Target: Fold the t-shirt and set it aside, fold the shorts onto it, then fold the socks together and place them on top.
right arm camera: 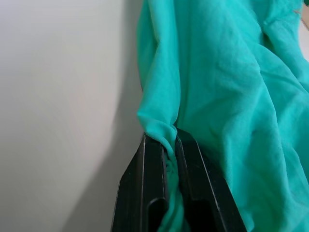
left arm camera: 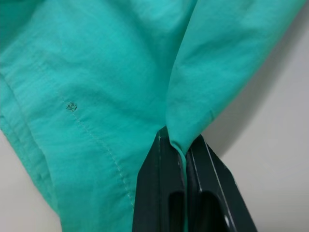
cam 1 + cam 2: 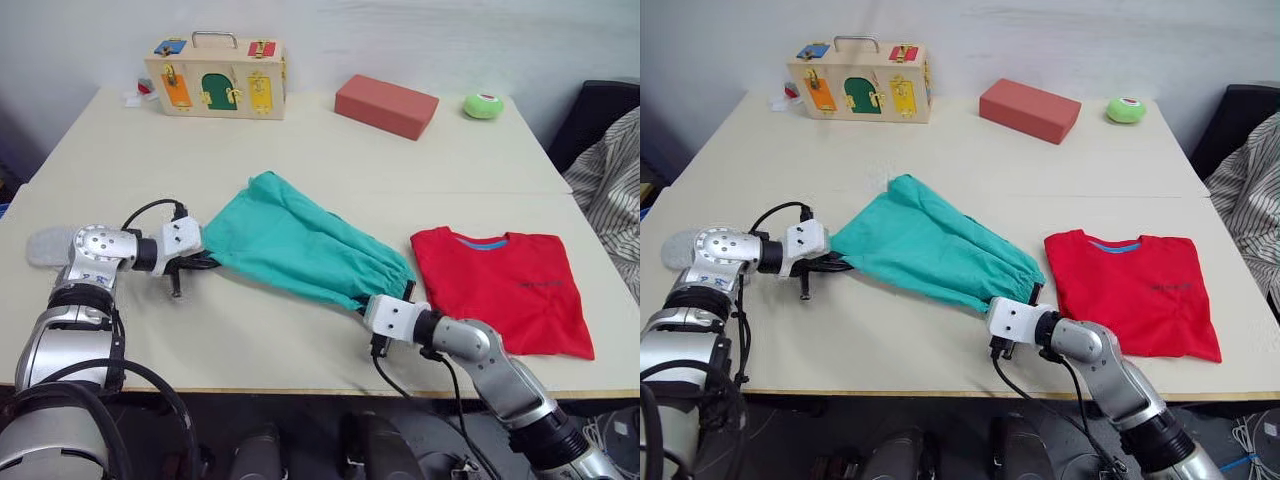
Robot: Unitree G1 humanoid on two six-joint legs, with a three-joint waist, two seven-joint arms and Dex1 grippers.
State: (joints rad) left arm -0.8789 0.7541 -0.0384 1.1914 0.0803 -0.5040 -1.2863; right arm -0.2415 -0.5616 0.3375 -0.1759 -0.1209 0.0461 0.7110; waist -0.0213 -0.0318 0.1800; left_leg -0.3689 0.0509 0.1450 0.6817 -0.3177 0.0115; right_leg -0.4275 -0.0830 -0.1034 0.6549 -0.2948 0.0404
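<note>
Teal cloth of the shorts (image 3: pixel 300 245) stretches in a slanting band across the middle of the pale table (image 3: pixel 300 150), held at both ends. The left gripper (image 3: pixel 200 262) is pinched tight on a fold at the band's left end, and the right gripper (image 3: pixel 385 298) is clamped on the gathered waist end, near the table's front edge. The t-shirt (image 3: pixel 500 290) lies flat and red to the right of the shorts, blue neck label toward the far side; its lower right corner comes close to the front edge, and its left folded edge sits just beside the right gripper. A grey sock (image 3: pixel 45 245) lies at the left edge of the table, partly hidden behind the left arm.

Open tabletop runs between the shorts and the far row of things: a wooden latch box (image 3: pixel 215 80) at far left, a red-brown block (image 3: pixel 387 105) in the middle, a green round object (image 3: pixel 483 105) at far right, all well apart from the garments. Bare table also lies in front of the shorts between the two arms. Striped fabric (image 3: pixel 610 190) hangs off beyond the right edge.

From the left wrist, the black fingers (image 2: pixel 154 193) show closed on a narrow ridge of teal, with a stitched seam running beside them. From the right wrist, the fingers (image 1: pixel 152 193) squeeze a bunched tuck of cloth, bare table alongside.
</note>
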